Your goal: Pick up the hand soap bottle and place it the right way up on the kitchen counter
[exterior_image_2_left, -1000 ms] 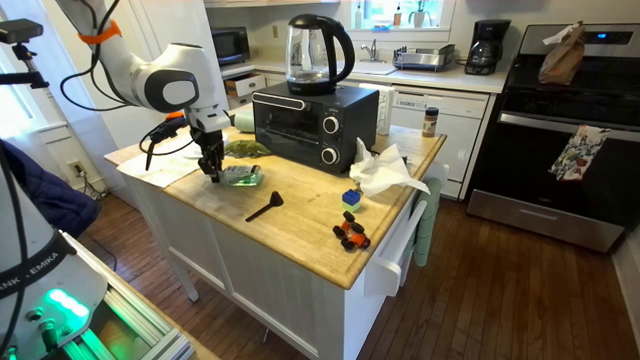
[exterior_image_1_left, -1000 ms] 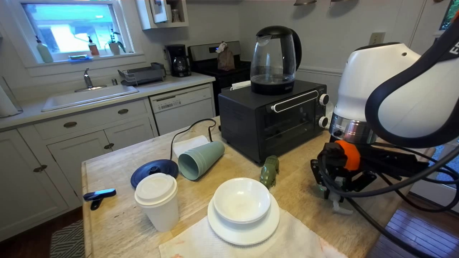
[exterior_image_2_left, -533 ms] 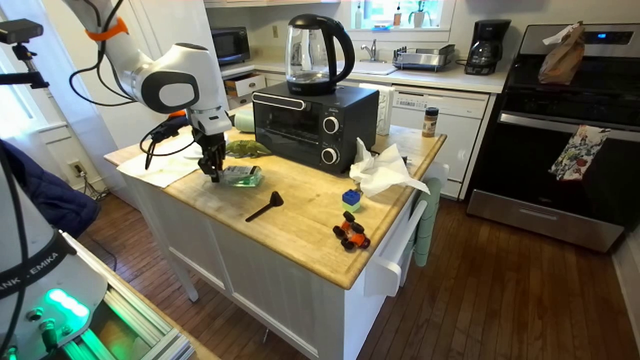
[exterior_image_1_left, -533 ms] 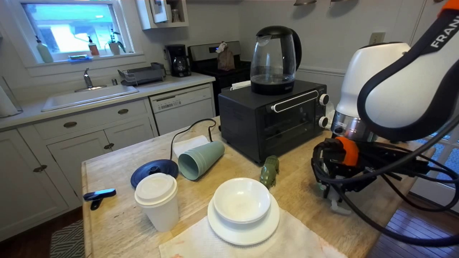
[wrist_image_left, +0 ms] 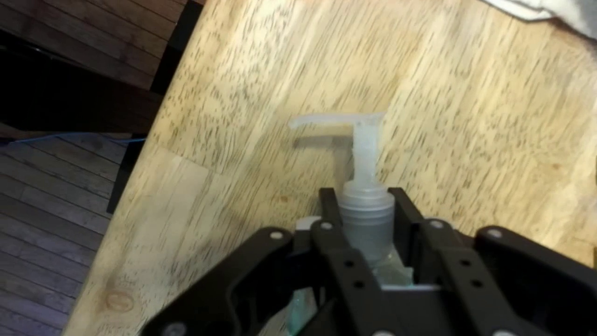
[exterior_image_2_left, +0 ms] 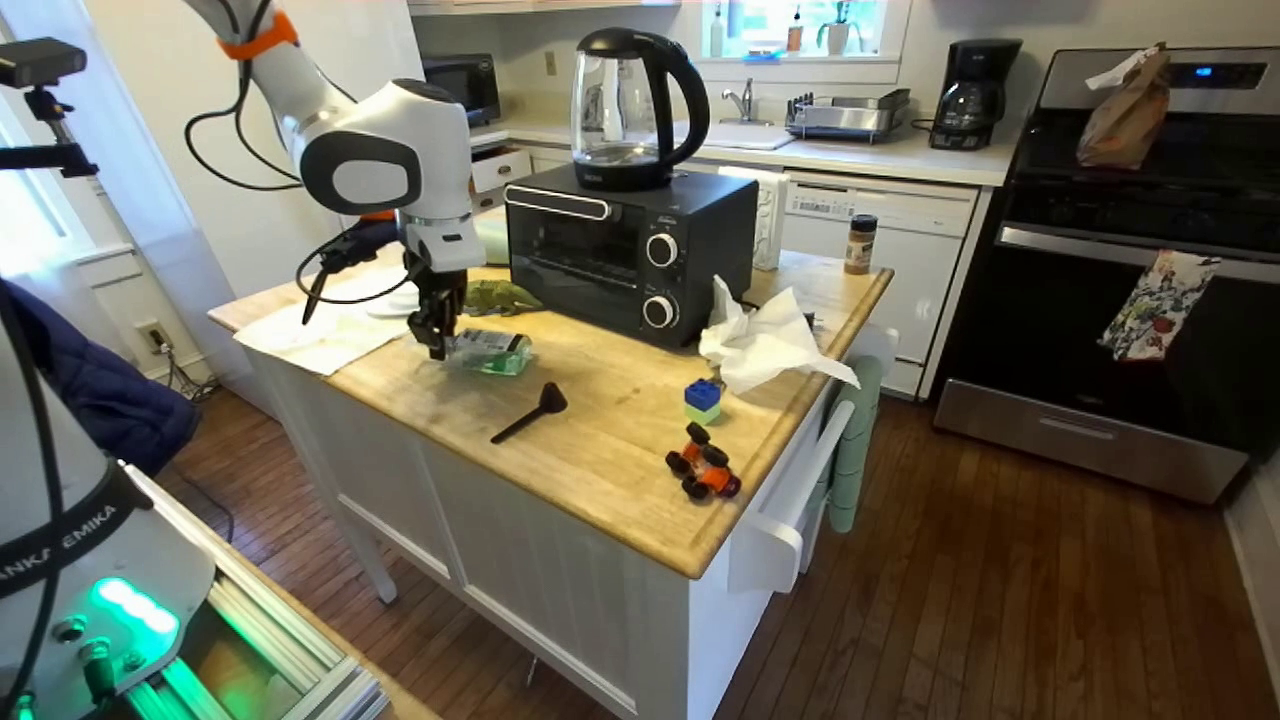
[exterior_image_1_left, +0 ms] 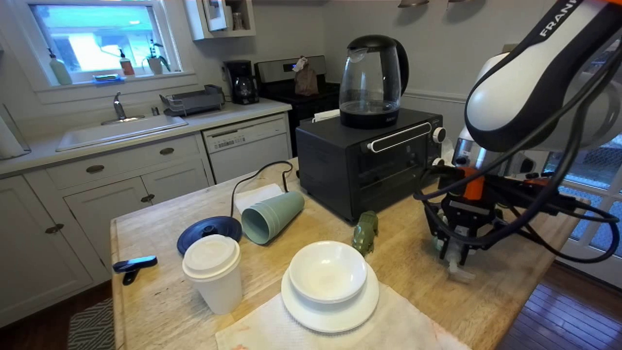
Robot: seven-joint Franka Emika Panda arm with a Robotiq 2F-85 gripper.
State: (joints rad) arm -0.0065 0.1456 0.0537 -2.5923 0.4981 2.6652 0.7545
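The hand soap bottle point(exterior_image_2_left: 507, 360), clear with pale green liquid, lies roughly sideways and a little tilted, low over the wooden kitchen counter point(exterior_image_2_left: 610, 420). Its base points away from my gripper point(exterior_image_2_left: 438, 345). In the wrist view its white pump top point(wrist_image_left: 366, 154) sticks out past the fingers, with a shadow beside it on the wood. My gripper point(wrist_image_left: 364, 203) is shut on the bottle's neck, one finger on each side. In an exterior view the pump nozzle point(exterior_image_1_left: 459, 274) shows below the fingers. The fingers hide much of the body. I cannot tell whether the base touches the wood.
A black toaster oven point(exterior_image_2_left: 630, 255) with a glass kettle point(exterior_image_2_left: 625, 110) stands behind. A green lumpy figure point(exterior_image_1_left: 365, 233) and a white bowl point(exterior_image_1_left: 328, 272) on a plate are nearby. A black scoop point(exterior_image_2_left: 535, 412), blocks point(exterior_image_2_left: 702, 400) and an orange toy point(exterior_image_2_left: 703, 465) lie in front.
My gripper has moved slightly toward the toaster oven side and turned, carrying the bottle with it. The bottle has shifted and tilted a little. The arm's upper links have swung across.
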